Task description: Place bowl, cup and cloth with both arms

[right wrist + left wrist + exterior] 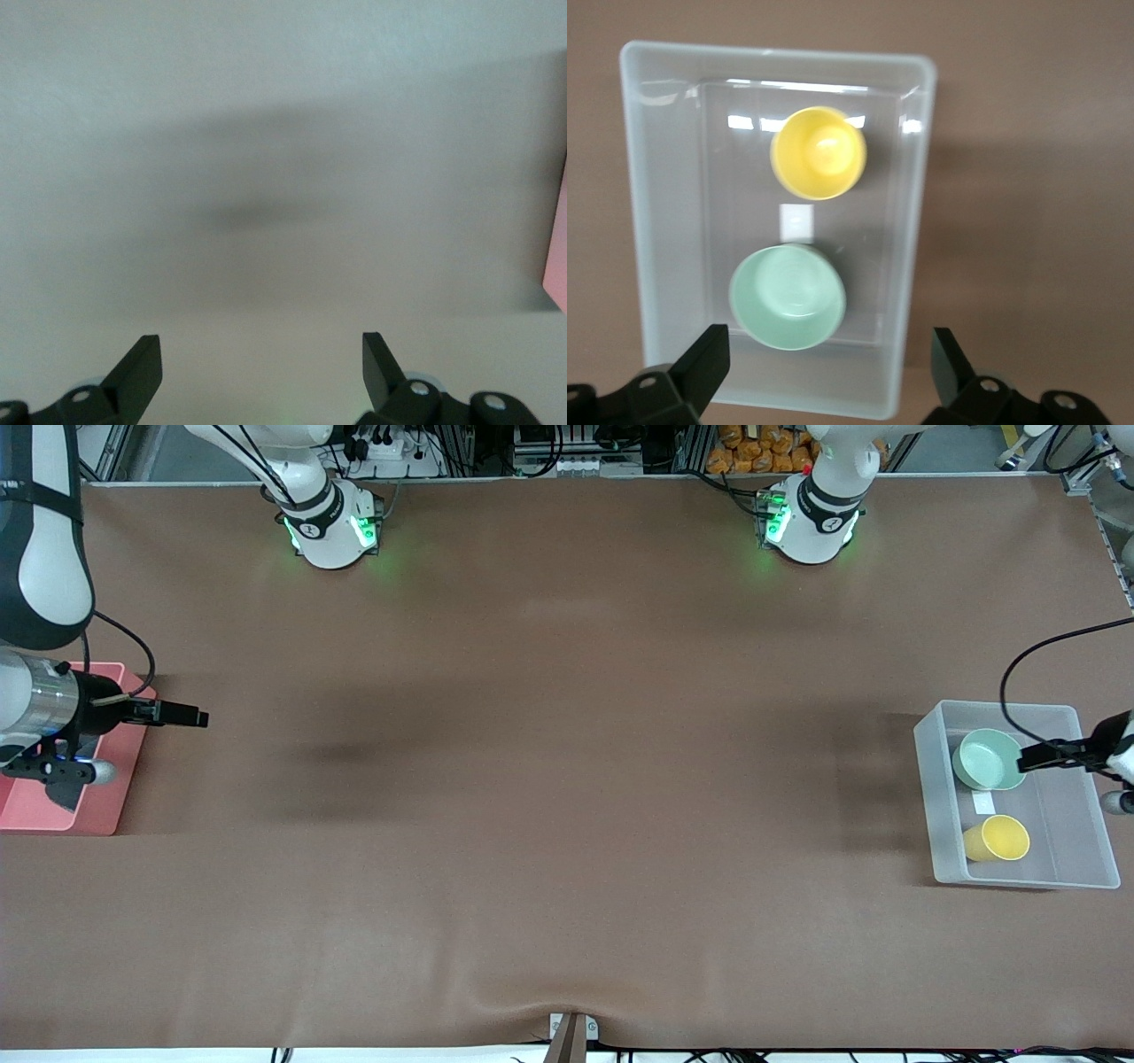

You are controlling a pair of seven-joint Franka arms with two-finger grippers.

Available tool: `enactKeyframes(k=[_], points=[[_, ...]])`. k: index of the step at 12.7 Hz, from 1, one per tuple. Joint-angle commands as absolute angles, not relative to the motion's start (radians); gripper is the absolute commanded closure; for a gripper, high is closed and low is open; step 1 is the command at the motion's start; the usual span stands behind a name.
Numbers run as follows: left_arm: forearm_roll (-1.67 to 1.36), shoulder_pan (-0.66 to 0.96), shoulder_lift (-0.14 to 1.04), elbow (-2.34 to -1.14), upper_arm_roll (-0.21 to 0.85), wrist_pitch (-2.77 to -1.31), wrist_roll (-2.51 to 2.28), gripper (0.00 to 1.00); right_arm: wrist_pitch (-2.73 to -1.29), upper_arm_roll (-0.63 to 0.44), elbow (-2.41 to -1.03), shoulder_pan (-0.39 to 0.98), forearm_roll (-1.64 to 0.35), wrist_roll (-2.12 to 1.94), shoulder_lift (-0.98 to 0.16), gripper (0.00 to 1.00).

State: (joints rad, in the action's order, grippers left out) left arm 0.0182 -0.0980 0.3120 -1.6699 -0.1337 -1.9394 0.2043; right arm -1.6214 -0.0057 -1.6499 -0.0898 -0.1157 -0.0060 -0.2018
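Note:
The pale mint-green bowl point(988, 759) and the yellow cup point(999, 839) sit in a clear plastic bin point(930, 806) at the left arm's end of the table, the cup nearer the front camera. Both show in the left wrist view, the bowl point(788, 297) and the cup point(819, 152) inside the bin point(633, 221). My left gripper point(1032, 760) point(828, 341) is open and empty, up over the bin by the bowl. My right gripper point(190, 716) point(261, 345) is open and empty over bare table beside a pink tray. The blue cloth is partly in view in the pink tray.
The pink tray point(97, 806) point(558, 239) lies at the right arm's end of the table, partly under the right arm. A small white label point(983, 802) lies on the bin floor between bowl and cup. A brown mat point(567, 779) covers the table.

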Motion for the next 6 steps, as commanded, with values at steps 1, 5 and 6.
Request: enactKeyframes(k=[1,5,6], points=[[0.029,0.012,0.249,-1.675,-0.207,-1.855,0.103,0.00,-1.632,-0.014,-1.680,-0.064,-0.140,0.008,-0.126,0.00],[0.026,0.043,0.123,-1.677,-0.203,-1.760,0.040,0.00,-1.519,-0.023,-1.663,-0.060,-0.132,0.014,-0.002,0.00],[0.009,0.043,0.089,-1.677,-0.187,-1.746,0.006,0.00,-1.478,-0.026,-1.631,-0.061,-0.126,0.014,0.003,0.00]])
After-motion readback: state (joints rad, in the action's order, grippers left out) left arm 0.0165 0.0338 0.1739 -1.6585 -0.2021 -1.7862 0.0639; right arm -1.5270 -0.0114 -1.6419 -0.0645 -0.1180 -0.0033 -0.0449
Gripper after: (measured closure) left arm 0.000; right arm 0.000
